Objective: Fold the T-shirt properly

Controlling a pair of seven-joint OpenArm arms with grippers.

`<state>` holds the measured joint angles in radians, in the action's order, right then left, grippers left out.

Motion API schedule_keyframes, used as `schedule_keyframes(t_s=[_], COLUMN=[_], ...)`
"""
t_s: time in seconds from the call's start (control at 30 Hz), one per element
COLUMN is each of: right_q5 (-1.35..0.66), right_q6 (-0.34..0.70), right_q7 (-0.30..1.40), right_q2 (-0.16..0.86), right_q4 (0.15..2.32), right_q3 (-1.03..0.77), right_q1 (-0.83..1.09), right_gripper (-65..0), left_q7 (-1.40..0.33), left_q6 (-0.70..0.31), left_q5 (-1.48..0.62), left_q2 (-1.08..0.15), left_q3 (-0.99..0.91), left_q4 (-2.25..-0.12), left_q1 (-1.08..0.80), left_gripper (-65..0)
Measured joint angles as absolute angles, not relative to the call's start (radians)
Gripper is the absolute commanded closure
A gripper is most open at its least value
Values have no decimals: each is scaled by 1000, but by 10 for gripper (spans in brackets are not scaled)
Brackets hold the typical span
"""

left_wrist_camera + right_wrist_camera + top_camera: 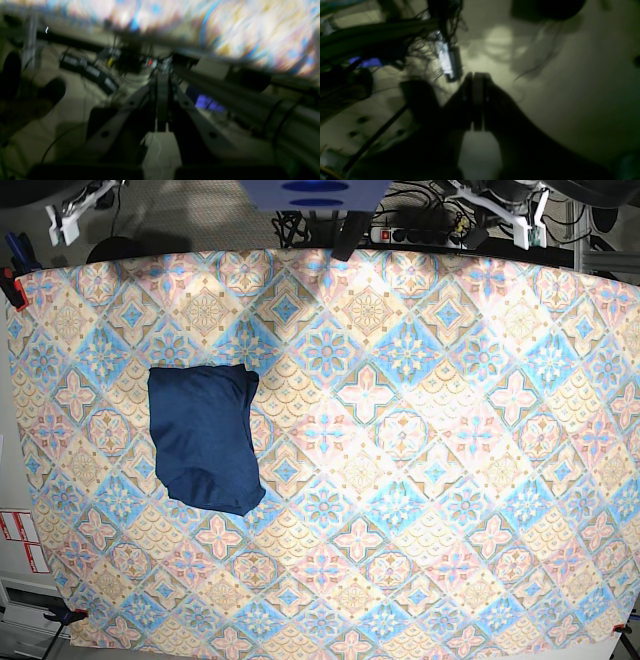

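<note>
In the left wrist view, heavily blurred, the left gripper [162,100] has its jaws pressed together with nothing between them. It hangs off the table's edge, over a pale floor with a dark power strip [88,72] and tangled cables. A band of the patterned tablecloth [250,32] runs along the top of the picture.

In the right wrist view, dim and soft, the right gripper [478,100] also has its jaws pressed together, pinching nothing. Below it lies pale floor crossed by thin cables [535,67], with a dark cable tangle at upper left.

In the base view, the T-shirt [204,437] lies folded into a compact, roughly rectangular dark navy bundle of soft knit fabric, on the left half of the table, nearer the centre than the left edge. Its edges are slightly uneven, the near right corner tapering. The tablecloth carries a diamond tile pattern in blue, pink and cream. Wide bare cloth spreads to the right of the shirt and along the near edge. Both arms are drawn back at the far corners, well apart from the shirt.
</note>
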<state>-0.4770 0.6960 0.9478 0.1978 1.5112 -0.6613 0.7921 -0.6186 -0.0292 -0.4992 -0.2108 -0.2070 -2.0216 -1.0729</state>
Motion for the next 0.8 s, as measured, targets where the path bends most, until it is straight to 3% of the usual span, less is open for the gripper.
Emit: schedule_keyframes(t_s=[0.17, 0.33, 0.6, 0.8], right_q5=[-459, -381, -149, -29], right_q6=[685, 696, 683, 695], right_q7=[931, 765, 505, 277], right_q2=[199, 191, 184, 162], right_q4=[1288, 1148, 690, 435], right_q3=[-596, -414, -390, -385], right_q1=[803, 781, 525, 392], right_gripper=[0, 0, 0, 0], left_q7=[-553, -358, -209, 35], left_q6=[-31, -30, -36, -29], left_q5=[-501, -398, -349, -347], left_q2=[-207, -214, -200, -211], left_q3=[-115, 7, 192, 328], left_q4=[-1792, -1486, -1052, -749], left_q1=[-1019, -912, -677, -519], left_gripper=[0, 0, 0, 0])
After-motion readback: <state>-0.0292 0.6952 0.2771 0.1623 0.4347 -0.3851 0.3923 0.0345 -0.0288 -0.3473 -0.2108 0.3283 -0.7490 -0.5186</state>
